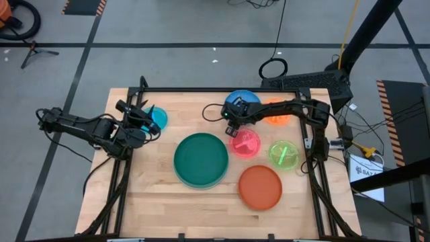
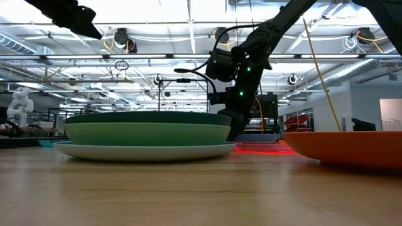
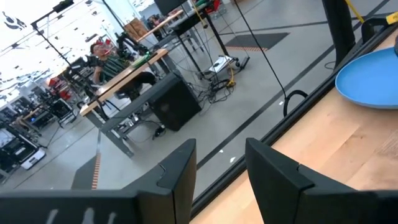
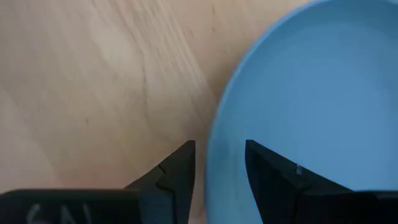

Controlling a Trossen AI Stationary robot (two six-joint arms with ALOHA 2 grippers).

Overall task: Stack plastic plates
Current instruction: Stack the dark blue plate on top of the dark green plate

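The medium blue plate lies flat near the table's far edge. My right gripper hangs over its near-left rim, pointing down. In the right wrist view it is open, with one finger over the wood and the other over the blue plate; whether either touches the rim, I cannot tell. The three large plates lie stacked at the table's middle, dark green on top. My left gripper is open and raised at the far left, beside the small cyan plate.
The pink plate and the lime plate lie right of the stack, and the orange-red plate lies nearer. A small orange plate is partly under the right arm. Bare wood shows at the near left.
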